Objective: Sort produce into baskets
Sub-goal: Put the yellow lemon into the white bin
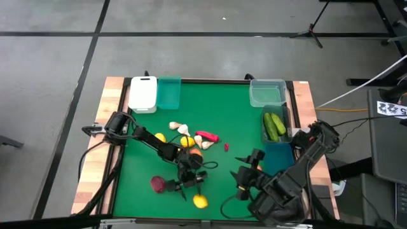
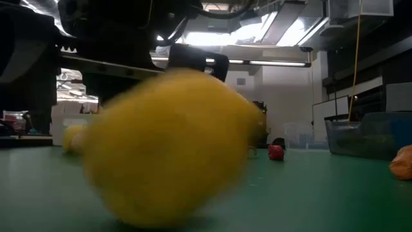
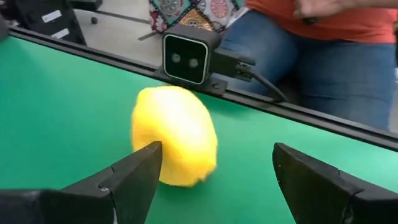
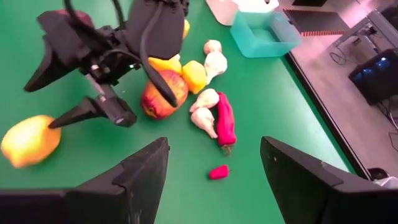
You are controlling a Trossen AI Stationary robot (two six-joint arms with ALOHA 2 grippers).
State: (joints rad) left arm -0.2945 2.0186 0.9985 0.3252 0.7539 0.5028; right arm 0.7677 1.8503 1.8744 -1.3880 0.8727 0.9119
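Beyond the bench, only the left wrist view shows a seated person (image 3: 323,56). Both the left tool (image 1: 191,184) and right tool (image 1: 243,184) gape empty. Green toy cucumbers (image 1: 275,125) lie in a dark translucent grey basket (image 1: 287,133).

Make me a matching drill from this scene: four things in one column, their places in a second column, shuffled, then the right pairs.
Things:
1. cucumbers
2. lemon
3. white basket
4. small chili

Places:
A. at the mat's far left corner, beside the teal basket
B. loose on the mat, just right of the produce pile
C. on the mat's near edge, just ahead of the open left tool
D. inside a basket on the right side

Pairs: 1-D, 2-C, 3-A, 4-B
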